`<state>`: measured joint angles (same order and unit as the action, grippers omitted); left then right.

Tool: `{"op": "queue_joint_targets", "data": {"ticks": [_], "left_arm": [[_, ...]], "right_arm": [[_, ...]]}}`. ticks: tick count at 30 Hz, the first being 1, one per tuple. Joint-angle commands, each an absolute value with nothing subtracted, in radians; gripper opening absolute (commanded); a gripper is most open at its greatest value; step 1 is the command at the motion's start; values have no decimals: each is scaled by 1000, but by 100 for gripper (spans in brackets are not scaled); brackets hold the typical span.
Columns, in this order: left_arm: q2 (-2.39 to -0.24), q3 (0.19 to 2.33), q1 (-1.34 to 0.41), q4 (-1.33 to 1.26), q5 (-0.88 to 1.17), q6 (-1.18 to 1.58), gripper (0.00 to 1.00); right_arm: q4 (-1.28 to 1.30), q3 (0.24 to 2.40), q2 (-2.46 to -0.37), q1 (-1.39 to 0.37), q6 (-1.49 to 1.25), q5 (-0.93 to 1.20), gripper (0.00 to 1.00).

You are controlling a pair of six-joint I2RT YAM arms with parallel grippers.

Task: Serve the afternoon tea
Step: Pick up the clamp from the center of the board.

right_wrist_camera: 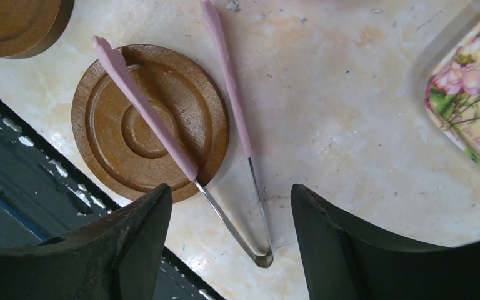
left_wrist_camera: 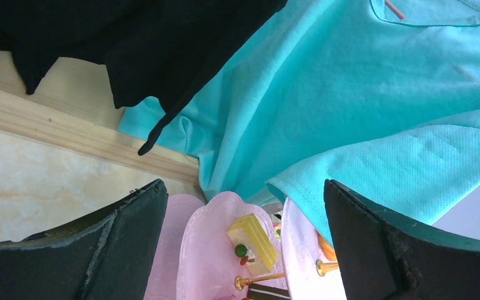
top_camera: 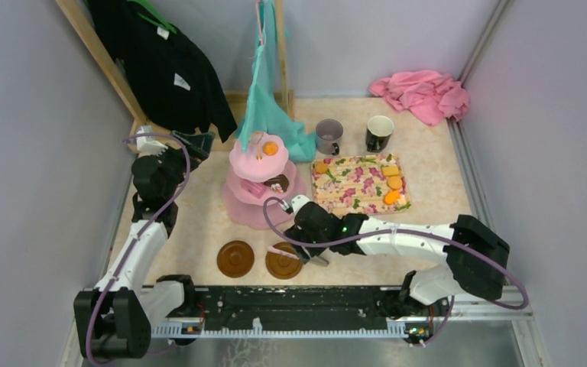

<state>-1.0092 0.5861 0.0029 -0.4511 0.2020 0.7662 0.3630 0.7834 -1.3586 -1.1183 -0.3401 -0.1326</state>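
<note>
Right gripper: my right gripper [right_wrist_camera: 230, 197] hangs low over the table [right_wrist_camera: 350, 156] near its front edge. Its jaws are spread wide and hold nothing.
Tongs: the pink tongs [right_wrist_camera: 145, 107] lie flat beneath those jaws. Their metal bend sits in the gap between my fingers and touches neither. One arm rests across a brown disc, the other on bare table.
Brown discs: the right disc [right_wrist_camera: 112, 147] lies under the tongs. The left disc [top_camera: 235, 258] is just beside it. Both are flat near the front edge.
Left gripper: my left gripper [left_wrist_camera: 244, 187] is raised to the left of the stand. Its jaws are fully apart and empty, facing the stand and the hanging fabric.
Stand: the pink three-tier stand [top_camera: 237, 205] is upright mid-table, left of the tray.
Cakes on stand: an orange cake [top_camera: 270, 147] sits on the top tier. A brown cake [top_camera: 277, 183] and a pink cake [top_camera: 254, 190] sit on the tier below. A yellow cake [left_wrist_camera: 253, 240] shows on a tier in my left wrist view.
Tray: the floral tray [top_camera: 355, 185] lies right of the stand and holds several tray cakes [top_camera: 395, 183], orange ones.
Mugs: the grey mug [top_camera: 329, 135] and the black white-lined mug [top_camera: 379, 132] stand upright behind the tray, apart from each other.
Fabrics: the teal fabric [left_wrist_camera: 381, 94] hangs behind the stand and the black garment [top_camera: 160, 61] hangs at far left. The pink cloth [top_camera: 424, 95] is heaped in the far right corner.
</note>
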Motion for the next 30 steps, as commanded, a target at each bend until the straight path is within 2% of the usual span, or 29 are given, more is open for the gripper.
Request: {"op": "queue_joint_targets", "data": {"ticks": [1,20,24,30], "left_arm": [[-1005,589,10,-481,201,749,99],[-1022,595,10,-477,191,736,99],[-1025,595,11,-476,189,732,99],[-1029,597,10,-476,191,733,99]], "right_arm": [[269,761,-1383,-1128,-299,-94,70],[151,716,-1486,-1112,-238,-31,68],[123,702,-1492,-1098,-235,-1,58],[119,690,-1479,-1097,-236,-15,38]]}}
